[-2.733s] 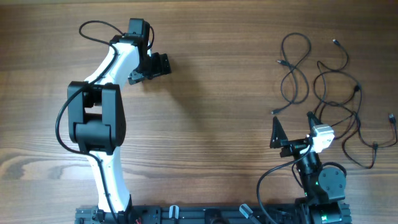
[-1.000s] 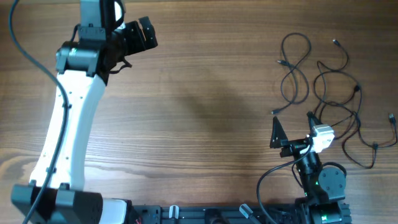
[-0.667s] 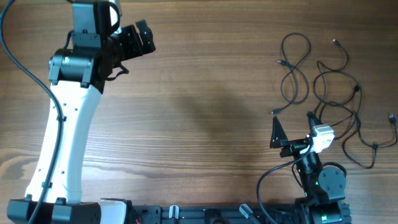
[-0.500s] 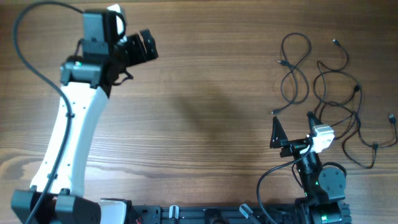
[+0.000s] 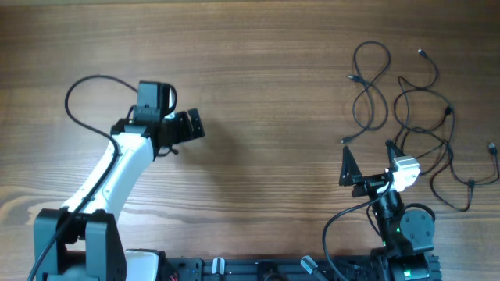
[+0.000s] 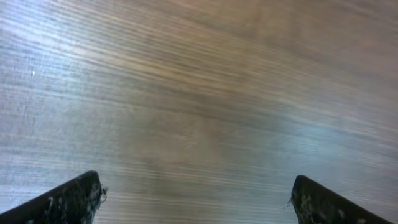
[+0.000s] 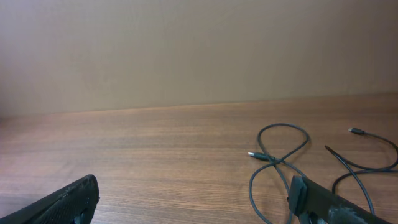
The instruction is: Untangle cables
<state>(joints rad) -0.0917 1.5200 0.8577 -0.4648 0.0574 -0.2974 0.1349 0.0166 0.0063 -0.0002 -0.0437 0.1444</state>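
The left arm has swung back from the table's far left corner toward mid-left, its left gripper spread wide over bare wood. The right gripper, also spread and empty, waits near the right edge beside the cables, which lie looped and crossing there. Untangling looks unstarted; next, reach for one plug end.

Bare wood is seen across the middle of the tabletop, from the far edge to the near edge, and passage there is unobstructed. The far right corner and the right edge are taken up by the cables (loosely looped, some crossing). The near left part is spanned by the left arm.
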